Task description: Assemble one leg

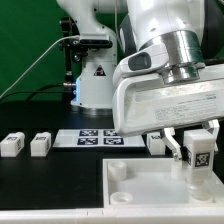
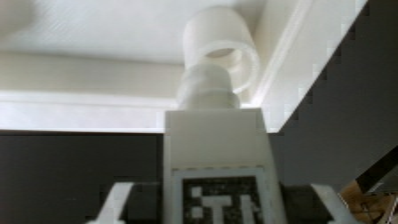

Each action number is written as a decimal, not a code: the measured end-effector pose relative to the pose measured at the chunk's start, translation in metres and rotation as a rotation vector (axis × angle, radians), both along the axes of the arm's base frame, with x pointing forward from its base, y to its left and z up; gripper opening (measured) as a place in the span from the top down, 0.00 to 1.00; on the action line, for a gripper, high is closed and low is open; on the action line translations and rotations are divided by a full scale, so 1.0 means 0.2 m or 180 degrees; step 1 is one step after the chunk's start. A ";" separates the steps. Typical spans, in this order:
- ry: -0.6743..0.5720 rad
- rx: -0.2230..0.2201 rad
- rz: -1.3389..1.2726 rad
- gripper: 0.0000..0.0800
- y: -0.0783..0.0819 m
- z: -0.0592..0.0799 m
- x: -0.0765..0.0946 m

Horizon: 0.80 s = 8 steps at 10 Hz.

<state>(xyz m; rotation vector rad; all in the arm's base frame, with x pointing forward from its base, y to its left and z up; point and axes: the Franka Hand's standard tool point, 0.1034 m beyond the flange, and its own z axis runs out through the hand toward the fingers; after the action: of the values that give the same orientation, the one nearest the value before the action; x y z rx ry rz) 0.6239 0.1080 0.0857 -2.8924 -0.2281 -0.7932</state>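
The small white plastic rectangular leg point(image 1: 197, 172) looks smooth and faintly glossy, and its black-and-white square tag point(image 1: 198, 152) is printed matt. The large flat white panel with round corner sockets point(image 1: 150, 185) shows the same smooth plastic sheen. It lies on the matt black tabletop point(image 1: 40, 185). The robot arm's white shell point(image 1: 170, 95) gleams, topped by a silver-grey metallic ring point(image 1: 185, 45). The thin flat white marker board point(image 1: 100, 138) appears matt.

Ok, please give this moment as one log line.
gripper shut on leg | leg upright at corner socket of white panel | seated: cannot tell
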 end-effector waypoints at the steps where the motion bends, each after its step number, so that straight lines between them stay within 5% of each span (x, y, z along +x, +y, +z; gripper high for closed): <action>1: 0.0040 0.0001 0.0024 0.64 0.02 0.00 0.00; 8: 0.0020 0.0011 0.0034 0.64 0.05 -0.07 -0.02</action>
<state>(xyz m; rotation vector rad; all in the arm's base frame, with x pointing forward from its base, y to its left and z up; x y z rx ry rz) 0.6208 0.1174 0.0715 -2.8877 -0.2410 -0.7817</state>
